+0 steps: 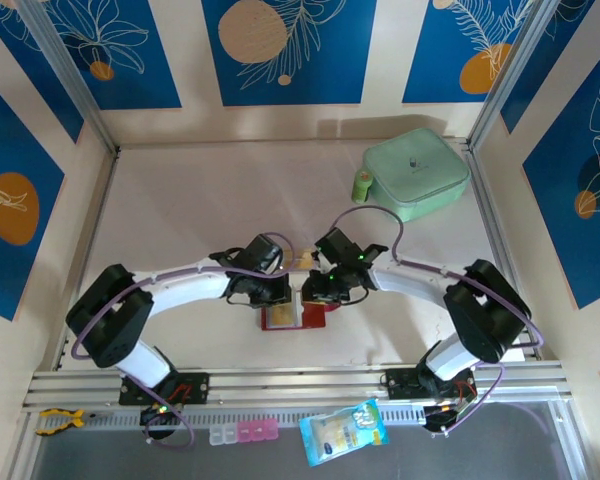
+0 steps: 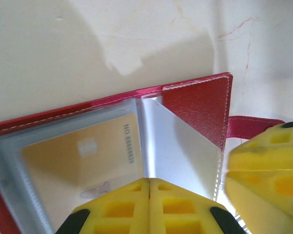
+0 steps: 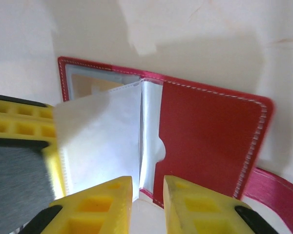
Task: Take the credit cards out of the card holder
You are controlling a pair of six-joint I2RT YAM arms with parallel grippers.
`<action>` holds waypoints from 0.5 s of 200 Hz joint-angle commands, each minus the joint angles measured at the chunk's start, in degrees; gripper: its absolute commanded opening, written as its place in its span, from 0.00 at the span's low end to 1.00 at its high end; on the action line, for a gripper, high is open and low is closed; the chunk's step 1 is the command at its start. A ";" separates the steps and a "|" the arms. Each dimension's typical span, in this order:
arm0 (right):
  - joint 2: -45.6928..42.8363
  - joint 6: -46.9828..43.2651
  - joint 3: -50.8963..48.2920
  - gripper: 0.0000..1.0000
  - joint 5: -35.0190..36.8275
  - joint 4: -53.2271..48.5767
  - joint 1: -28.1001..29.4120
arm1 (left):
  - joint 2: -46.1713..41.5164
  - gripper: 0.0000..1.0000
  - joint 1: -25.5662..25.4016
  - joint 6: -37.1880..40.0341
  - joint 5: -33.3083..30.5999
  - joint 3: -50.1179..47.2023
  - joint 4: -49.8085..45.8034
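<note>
Subject of inspection: the card holder (image 1: 316,317), a red wallet lying open and flat on the table (image 1: 200,200) between the two wrists. We give all positions below relative to it

The left gripper (image 2: 150,185) sits over the holder, on the fold line where the clear pocket leaves (image 2: 180,151) meet. Its yellow fingers (image 2: 117,209) are pressed together with no gap between them. We cannot tell whether a leaf is nipped in that seam

The right gripper (image 3: 148,184) is also over the holder, just beside the left one and over the same fold. Its jaws stand slightly apart, with a narrow gap between the fingertips (image 3: 185,195), and we see nothing clamped in them

We find one tan card (image 2: 78,165) lying inside a clear pocket on the holder's left half, with its printed digits facing up. From the right wrist a strip of the same tan colour shows behind a pale leaf (image 3: 97,141), which stands raised off that left half. We cannot tell whether this leaf carries a card of its own

The holder's right half shows bare red lining with a stitched border and a curved cut-out at the slot edge. The snap tab (image 3: 283,187) projects from the holder's right edge and lies on the table

A mint-green case (image 1: 417,172) stands well apart from the holder, beyond it and to its right
</note>
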 commanded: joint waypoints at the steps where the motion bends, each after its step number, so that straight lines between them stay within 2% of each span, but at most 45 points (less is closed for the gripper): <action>1: -4.11 -1.35 -1.52 0.24 1.26 -4.05 -1.87 | 1.99 0.07 -1.46 -0.69 1.37 2.86 0.37; 49: -11.42 -1.80 -4.23 0.26 1.18 -6.19 -5.58 | 6.59 0.07 -3.58 -1.05 1.93 5.74 1.43; 100: -12.98 -0.71 -6.05 0.26 -0.95 -4.83 -6.24 | 7.45 0.07 -4.05 -0.69 1.68 6.70 1.30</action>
